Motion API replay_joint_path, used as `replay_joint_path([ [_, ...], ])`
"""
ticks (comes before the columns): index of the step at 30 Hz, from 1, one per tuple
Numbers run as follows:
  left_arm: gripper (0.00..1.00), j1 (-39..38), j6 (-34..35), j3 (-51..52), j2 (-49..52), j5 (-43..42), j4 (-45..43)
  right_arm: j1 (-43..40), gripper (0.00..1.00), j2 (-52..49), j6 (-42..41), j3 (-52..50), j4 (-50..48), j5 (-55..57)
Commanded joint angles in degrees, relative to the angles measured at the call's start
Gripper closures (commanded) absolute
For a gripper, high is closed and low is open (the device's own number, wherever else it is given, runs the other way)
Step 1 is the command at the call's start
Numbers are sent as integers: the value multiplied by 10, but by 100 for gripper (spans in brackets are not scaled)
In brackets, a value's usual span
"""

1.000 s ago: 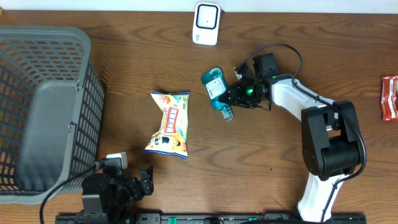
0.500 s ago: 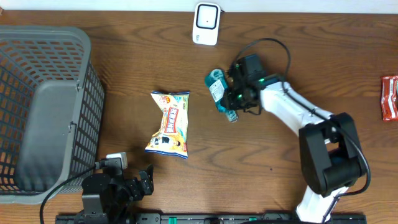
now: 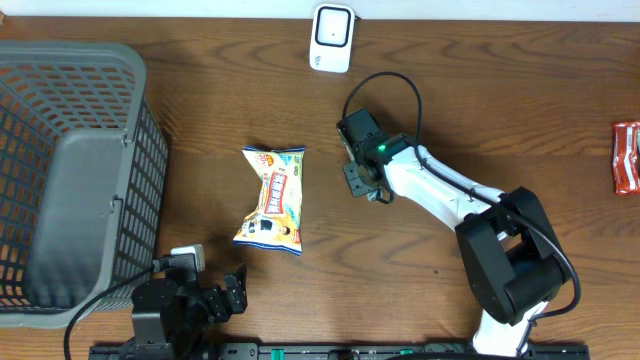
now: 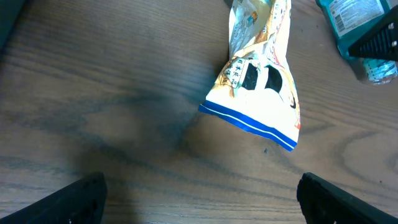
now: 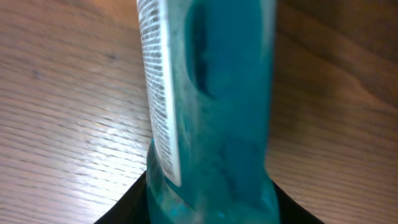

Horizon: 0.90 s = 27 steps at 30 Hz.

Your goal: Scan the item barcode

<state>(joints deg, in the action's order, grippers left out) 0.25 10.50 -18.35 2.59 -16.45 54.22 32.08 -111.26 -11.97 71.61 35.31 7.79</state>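
A teal bottle (image 5: pixel 217 106) with a white printed label fills the right wrist view, standing between the dark jaws of my right gripper (image 5: pixel 211 208), which is partly open. In the overhead view that gripper (image 3: pixel 360 172) sits right of the table's middle and covers nearly all of the bottle. The bottle's labelled end (image 4: pixel 354 15) also shows at the top right of the left wrist view. The white scanner (image 3: pixel 332 37) stands at the table's far edge. My left gripper (image 4: pixel 205 205) is open and empty, low at the near left (image 3: pixel 222 292).
A yellow snack bag (image 3: pixel 272 197) lies mid-table, left of the bottle, and shows in the left wrist view (image 4: pixel 261 81). A grey mesh basket (image 3: pixel 140 120) fills the left side. A red packet (image 3: pixel 626 157) lies at the right edge.
My right arm has swung left and its wrist has turned over the bottle, which now sits mostly hidden beneath it from above. The left arm has not moved.
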Motion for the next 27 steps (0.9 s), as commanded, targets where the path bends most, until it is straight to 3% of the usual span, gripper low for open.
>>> replay_joint_path([
  [1, 2, -2, -3, -2, 0, -5, 6, -3, 60, -35, 10, -23, 7, 6],
  [3, 2, -2, -3, -2, 0, -5, 6, -2, 55, -42, 19, -23, 2, 1],
  [6, 2, -2, -3, -2, 0, -5, 6, -2, 57, -59, 24, -23, -3, -9],
  [10, 2, -2, -3, -2, 0, -5, 6, -2, 82, -73, 24, -23, -2, -9],
  [15, 2, -2, -3, -2, 0, -5, 6, -4, 97, -73, 24, -23, -3, -11],
  [23, 2, -2, -3, -2, 0, -5, 6, -29, 99, -72, 60, -14, 7, -127],
  [27, 2, -2, -3, -2, 0, -5, 7, -57, 99, -72, 137, 17, 42, -279],
])
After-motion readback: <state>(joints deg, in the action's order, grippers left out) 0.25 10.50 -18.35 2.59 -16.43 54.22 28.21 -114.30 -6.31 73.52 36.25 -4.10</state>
